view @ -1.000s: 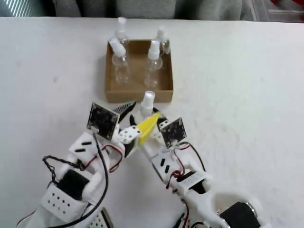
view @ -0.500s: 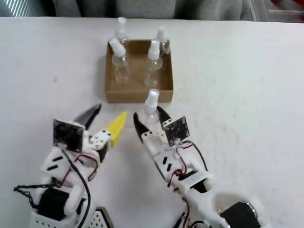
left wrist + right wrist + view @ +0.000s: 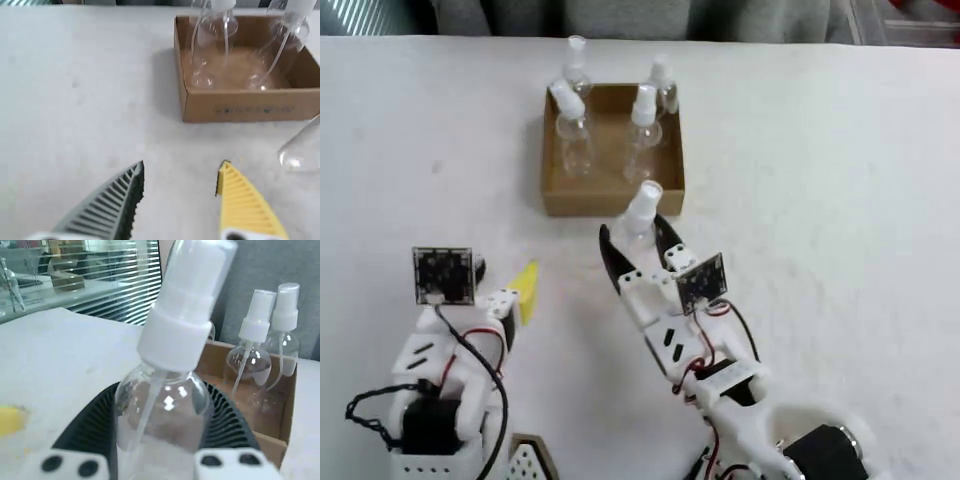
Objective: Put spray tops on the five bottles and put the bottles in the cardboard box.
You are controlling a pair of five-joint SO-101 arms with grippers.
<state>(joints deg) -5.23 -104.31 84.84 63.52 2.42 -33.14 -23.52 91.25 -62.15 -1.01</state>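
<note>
A clear bottle (image 3: 639, 228) with a white spray top (image 3: 644, 197) is held upright just in front of the cardboard box (image 3: 611, 198). My right gripper (image 3: 640, 248) is shut on its body, black jaws on both sides. In the right wrist view the bottle (image 3: 162, 412) and its spray top (image 3: 184, 315) loom close. Several bottles with spray tops (image 3: 643, 122) stand inside the box. My left gripper (image 3: 505, 272) is open and holds nothing, back to the left of the held bottle. Its grey and yellow fingers (image 3: 244, 202) point toward the box (image 3: 240, 104).
White tabletop all around the box, with open room to the left and right. The left arm's base and a dark object (image 3: 532, 458) sit at the near edge. The bottle's round base (image 3: 301, 149) shows beside the left gripper's yellow finger.
My left gripper has let go near the bottle's top and drawn back left toward the near edge. The right gripper has carried the bottle slightly closer to the box.
</note>
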